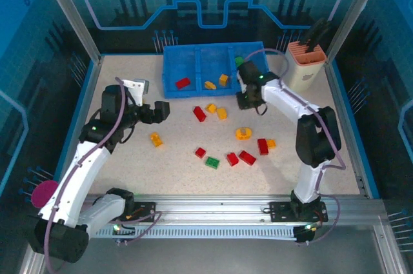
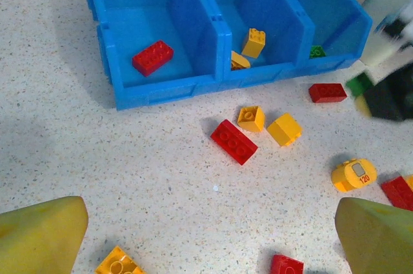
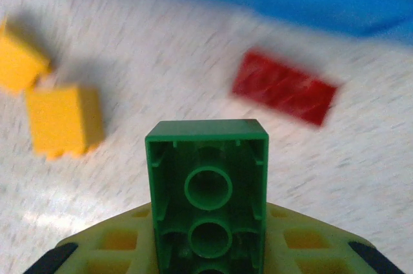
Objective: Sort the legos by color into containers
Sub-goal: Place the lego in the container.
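My left gripper [image 1: 161,111] hangs well above the table, near and to the left of the blue tray [image 1: 169,87]. The arm is folded at the elbow and the wrist points toward the tray. Its fingers [image 2: 39,235] stand wide apart with nothing between them, and a yellow brick [image 2: 117,264] lies just beside the left one. From there a stretch of open table runs up to the tray's near wall.

Loose legos lie scattered nearer than the tray: a long red brick [image 2: 233,141], two yellow cubes [image 2: 251,118] just beyond it, and an orange rounded block to their right.

My right arm reaches far forward with the wrist bent down, and my right gripper [image 1: 248,98] sits just before the tray's near wall. It is clamped on a green brick [image 3: 206,190], hollow underside facing the camera. That view is blurred, so the exact grip is hard to judge.

Inside the tray, a red block [image 2: 153,57] lies in the left compartment, yellow pieces [image 2: 253,42] in the middle one and a green piece [image 2: 316,51] in the right one.
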Action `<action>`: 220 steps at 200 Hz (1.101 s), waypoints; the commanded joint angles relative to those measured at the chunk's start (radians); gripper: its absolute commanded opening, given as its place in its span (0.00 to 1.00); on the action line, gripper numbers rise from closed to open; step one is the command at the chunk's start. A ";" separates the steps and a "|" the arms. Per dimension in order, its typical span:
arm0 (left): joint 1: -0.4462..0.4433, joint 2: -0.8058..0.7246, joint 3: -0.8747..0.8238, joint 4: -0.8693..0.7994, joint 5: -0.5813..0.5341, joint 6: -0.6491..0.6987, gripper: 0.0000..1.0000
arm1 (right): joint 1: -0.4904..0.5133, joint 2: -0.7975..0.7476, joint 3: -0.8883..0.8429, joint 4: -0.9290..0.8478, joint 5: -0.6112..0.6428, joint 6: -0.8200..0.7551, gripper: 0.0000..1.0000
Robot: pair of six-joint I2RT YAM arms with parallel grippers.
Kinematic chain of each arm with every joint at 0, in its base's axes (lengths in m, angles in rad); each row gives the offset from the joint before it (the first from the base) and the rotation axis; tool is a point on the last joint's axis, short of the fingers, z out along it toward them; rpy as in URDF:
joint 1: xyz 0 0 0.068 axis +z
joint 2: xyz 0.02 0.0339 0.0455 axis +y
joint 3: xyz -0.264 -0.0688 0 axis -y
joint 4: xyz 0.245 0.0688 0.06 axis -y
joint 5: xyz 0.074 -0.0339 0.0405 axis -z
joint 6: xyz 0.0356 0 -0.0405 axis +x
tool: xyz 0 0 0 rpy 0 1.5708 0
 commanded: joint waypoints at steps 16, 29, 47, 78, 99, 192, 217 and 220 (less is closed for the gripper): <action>0.010 0.017 -0.006 0.049 -0.019 0.012 0.99 | -0.081 0.144 0.227 0.033 0.002 -0.094 0.31; 0.011 0.011 -0.013 0.058 -0.031 0.013 0.99 | -0.104 0.232 0.347 0.031 -0.009 -0.114 0.31; 0.015 0.009 -0.018 0.059 -0.062 0.020 0.99 | -0.128 0.372 0.559 -0.027 -0.002 -0.147 0.31; 0.023 0.021 -0.009 0.047 -0.064 0.027 0.99 | -0.168 0.606 0.891 -0.109 -0.003 -0.162 0.31; 0.022 0.029 -0.007 0.050 -0.060 0.032 0.99 | -0.188 0.691 0.992 -0.096 -0.015 -0.157 0.31; 0.023 0.102 0.029 0.041 -0.039 0.021 0.99 | -0.213 0.789 1.024 0.026 -0.078 -0.146 0.44; 0.023 0.102 0.033 0.046 -0.034 0.020 1.00 | -0.211 0.759 0.985 0.048 -0.090 -0.140 0.47; 0.023 0.102 0.034 0.046 -0.034 0.018 1.00 | -0.210 0.751 0.977 0.051 -0.090 -0.140 0.47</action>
